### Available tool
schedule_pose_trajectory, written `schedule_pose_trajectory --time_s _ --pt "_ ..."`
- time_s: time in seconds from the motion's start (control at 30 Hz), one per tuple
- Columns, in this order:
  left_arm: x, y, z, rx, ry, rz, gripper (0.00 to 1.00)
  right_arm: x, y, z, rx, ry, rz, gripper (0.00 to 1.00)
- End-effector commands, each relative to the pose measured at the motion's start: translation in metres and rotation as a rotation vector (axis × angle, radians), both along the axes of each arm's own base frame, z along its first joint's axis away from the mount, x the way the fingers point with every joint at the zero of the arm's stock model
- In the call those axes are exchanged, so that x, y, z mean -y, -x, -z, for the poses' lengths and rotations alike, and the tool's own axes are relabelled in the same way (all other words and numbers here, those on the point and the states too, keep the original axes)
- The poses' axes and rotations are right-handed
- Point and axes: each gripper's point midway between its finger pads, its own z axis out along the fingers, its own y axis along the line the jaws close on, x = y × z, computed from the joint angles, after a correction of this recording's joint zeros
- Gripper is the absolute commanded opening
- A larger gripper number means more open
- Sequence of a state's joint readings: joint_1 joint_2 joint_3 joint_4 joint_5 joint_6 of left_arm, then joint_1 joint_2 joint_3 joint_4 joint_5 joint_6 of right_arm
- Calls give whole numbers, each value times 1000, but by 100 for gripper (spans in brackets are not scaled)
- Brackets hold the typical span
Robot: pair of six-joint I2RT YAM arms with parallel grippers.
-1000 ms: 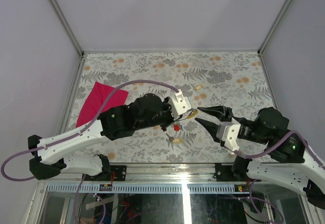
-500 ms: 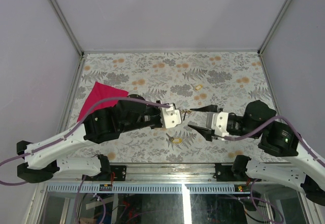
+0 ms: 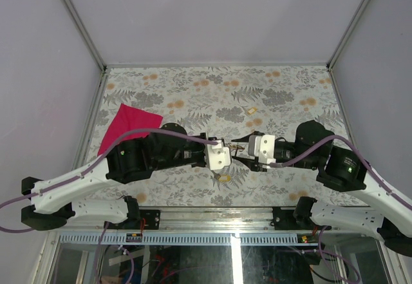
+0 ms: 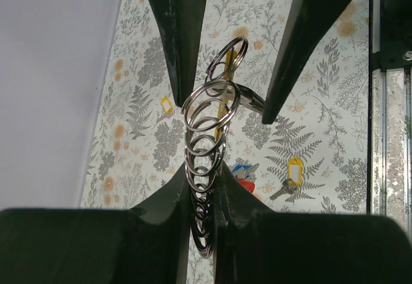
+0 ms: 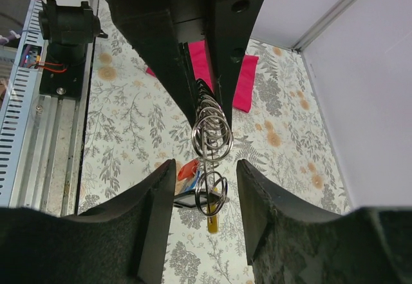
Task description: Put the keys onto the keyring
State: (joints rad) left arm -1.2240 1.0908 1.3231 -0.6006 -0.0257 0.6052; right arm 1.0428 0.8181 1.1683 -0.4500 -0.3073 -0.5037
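Grey keyring (image 4: pixel 207 143) is staying pinched in the left gripper (image 4: pixel 201 194), raised over the loose keys (image 4: pixel 243 176), while the right gripper (image 5: pixel 205 168), spread wide, is newly flanking its free end, suggesting threading is starting.

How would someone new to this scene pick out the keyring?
Over the middle of the floral table, find the left hand. The keyring is the string of shiny metal loops gripped between its fingers, held above the table, unlike the colour-capped keys lying loose on it.
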Motion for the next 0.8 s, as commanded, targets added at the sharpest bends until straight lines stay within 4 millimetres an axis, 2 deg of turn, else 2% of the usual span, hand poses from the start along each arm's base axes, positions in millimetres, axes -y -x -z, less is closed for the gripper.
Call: schedule_pose_trajectory --time_s 0.0,0.13,0.57,0.63,0.7,0.77 --pt "2 3 -9 28 13 16 0 -5 9 -33 23 -93 -48 46" --pt "2 3 -8 28 6 12 0 -6 14 -35 22 -104 -77 37" --pt "3 -1 -5 21 -1 -18 0 7 26 -42 72 -165 -106 33" --pt "3 -1 -6 21 3 -18 0 8 25 -41 78 -167 -100 36" --pt "4 0 -6 19 3 -11 0 9 22 -39 82 -160 -83 45" --pt "5 2 -8 21 3 1 0 9 19 -37 78 -140 -71 48"
